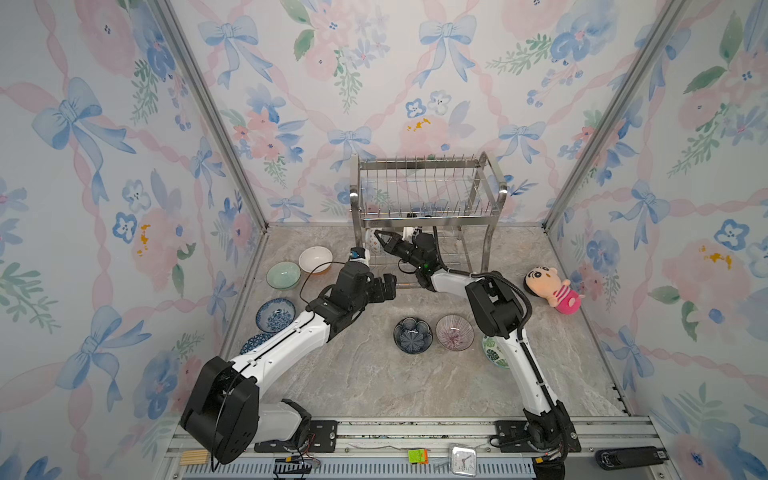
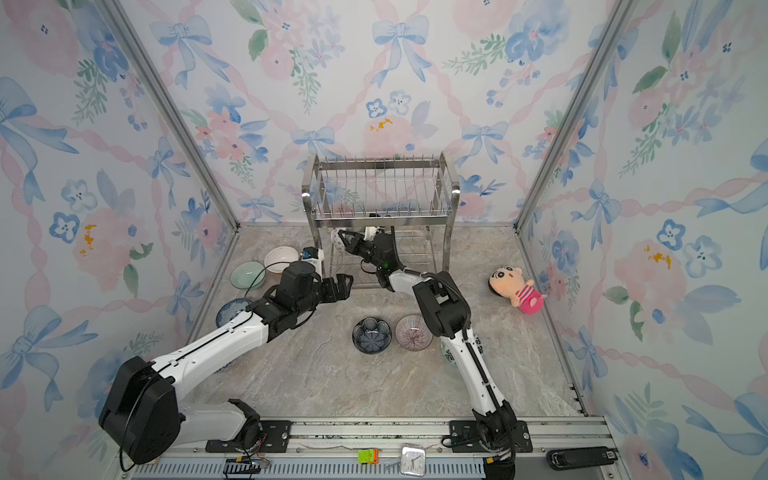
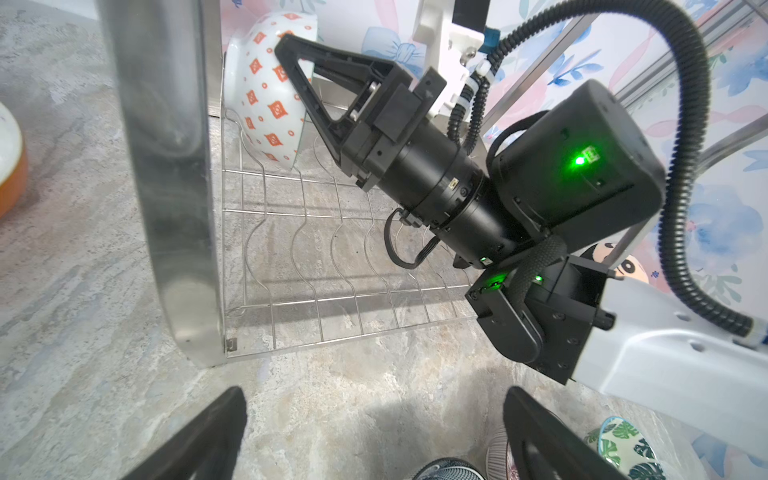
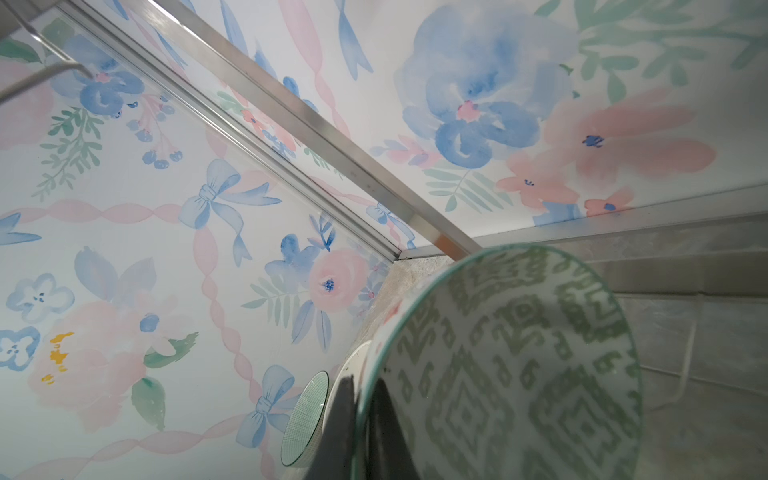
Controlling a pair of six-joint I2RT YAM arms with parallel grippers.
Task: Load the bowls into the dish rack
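My right gripper [image 1: 379, 240] reaches under the dish rack [image 1: 424, 216] top tier and is shut on the rim of a bowl [image 3: 257, 95], white with orange diamonds outside and green geometric inside [image 4: 519, 353]. The bowl stands tilted on edge at the left end of the lower wire shelf [image 3: 316, 257]. My left gripper [image 3: 374, 399] is open and empty over the table in front of the rack's left leg [image 3: 166, 166]. Loose bowls lie on the table: orange-and-white [image 1: 316, 258], pale green [image 1: 283, 275], blue floral [image 1: 275, 314], navy petal [image 1: 412, 334], pink-striped [image 1: 454, 331], and green leaf [image 1: 494, 353] half hidden by the right arm.
A pink plush doll [image 1: 550, 289] lies at the right by the wall. Another blue bowl [image 1: 251, 344] peeks out under the left arm. Patterned walls close in three sides. A small clock [image 1: 463, 459] sits on the front rail.
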